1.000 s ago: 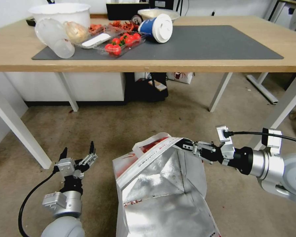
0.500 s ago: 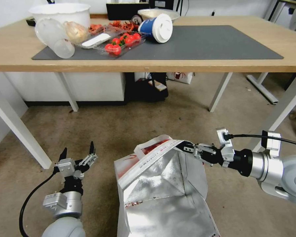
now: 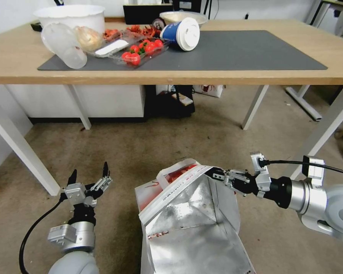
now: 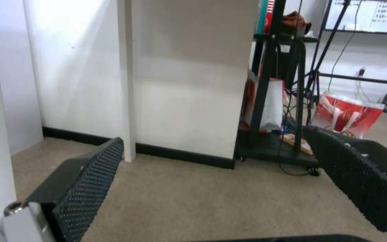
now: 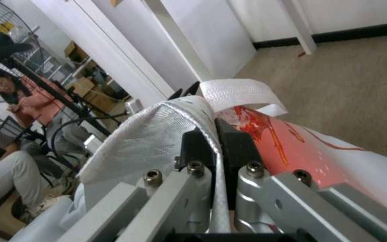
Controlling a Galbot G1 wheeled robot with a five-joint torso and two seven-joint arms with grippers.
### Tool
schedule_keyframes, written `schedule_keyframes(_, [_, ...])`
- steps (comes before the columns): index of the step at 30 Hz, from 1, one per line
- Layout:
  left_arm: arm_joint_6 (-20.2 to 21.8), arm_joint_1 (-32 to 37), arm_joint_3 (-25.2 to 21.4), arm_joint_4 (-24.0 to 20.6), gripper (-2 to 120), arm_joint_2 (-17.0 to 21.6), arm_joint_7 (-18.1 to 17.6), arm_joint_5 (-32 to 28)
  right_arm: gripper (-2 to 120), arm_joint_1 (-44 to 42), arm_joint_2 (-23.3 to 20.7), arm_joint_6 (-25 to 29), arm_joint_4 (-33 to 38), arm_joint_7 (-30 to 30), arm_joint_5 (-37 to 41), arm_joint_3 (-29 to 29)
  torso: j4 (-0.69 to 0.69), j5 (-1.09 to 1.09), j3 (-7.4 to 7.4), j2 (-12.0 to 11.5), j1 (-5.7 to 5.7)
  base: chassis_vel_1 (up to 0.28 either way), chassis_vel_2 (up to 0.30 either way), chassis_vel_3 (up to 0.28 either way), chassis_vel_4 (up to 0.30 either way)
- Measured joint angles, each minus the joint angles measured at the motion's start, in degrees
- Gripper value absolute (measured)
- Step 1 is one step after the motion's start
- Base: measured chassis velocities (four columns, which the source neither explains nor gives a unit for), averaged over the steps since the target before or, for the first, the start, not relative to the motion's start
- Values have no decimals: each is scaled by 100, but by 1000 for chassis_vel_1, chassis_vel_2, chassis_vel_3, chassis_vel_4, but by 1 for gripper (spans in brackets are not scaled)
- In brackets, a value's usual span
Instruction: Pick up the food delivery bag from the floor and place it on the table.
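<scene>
Silver foil lining nearest, gaping up from the bag [image 3: 190, 224], which sits low on the floor [image 3: 141, 152] between the two arms. Red-and-white outside, white strap handle [image 3: 171, 171] looping off the far rim. Right gripper [image 3: 217, 176] reaching in from the right side, fingers clamped on the upper corner of the rim; from the right wrist, white fabric edge [image 5: 175, 131] pinched tight between the two dark pads [image 5: 233, 141]. Hard to say whether the base is clear of the floor, possibly just lifting.

Left gripper [image 3: 89, 177] parked near the bag's left side, well apart from it, fingers spread wide and pointing forward; from its own wrist, both mesh pads [image 4: 86, 174] splayed over bare carpet, gripping nothing.

Further out, table [image 3: 255, 76] standing above and beyond, wood top, grey mat [image 3: 247, 49]. Left half of the mat crowded: tomato tray [image 3: 141, 49], tipped blue cup [image 3: 181, 32], clear tumbler [image 3: 63, 43], white bowl [image 3: 70, 15] behind. Right half of the mat bare.

Step in hand, by the look of it: grasp made, lift under way or about to start. Next move calls for a good raise to clear the table edge, then carry forward to the free right side of the mat. Single-corner hold on a floppy bag, so likely to swing and sag; steady, slow lifting needed.
</scene>
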Motion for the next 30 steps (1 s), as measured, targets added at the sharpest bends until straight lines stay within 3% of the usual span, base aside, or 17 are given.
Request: schedule_keyframes(30, [98,-7,-1,8,100,0,-31,39,0,-72,83,15,-50,-199,-211,-8,0,0,602,714,113,0,0,0,0])
